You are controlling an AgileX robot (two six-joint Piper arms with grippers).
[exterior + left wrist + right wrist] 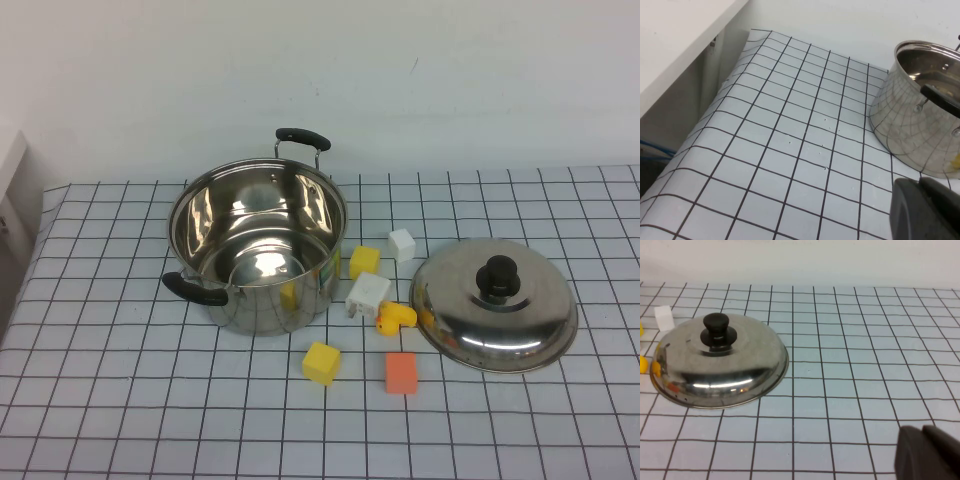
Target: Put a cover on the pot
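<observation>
Steel everywhere, on a white worktop (pixel 100 400) gridded with black lines.
Nearest the robot: a yellow block (pixel 321 362) and an orange block (pixel 401 372), side by side but apart.
Just beyond: a small yellow piece (pixel 396 318) touching the rim of the lid (pixel 494 305), beside a white block (pixel 367 294).
Lid: domed, black knob (pixel 497 276) up, flat on the worktop toward the right, well apart from the pot.
Pot (pixel 258 247): upright, uncovered, left of centre, black handles at its near-left and far side, a second yellow block (pixel 363 261) just beside its right wall.
Farther back: a second white block (pixel 401 244).
Left end effector (pixel 927 210): a dark edge in its wrist view only, near the pot's side; state impossible to tell.
Right end effector (pixel 927 452): likewise a dark edge, the lid well ahead; closed.
</observation>
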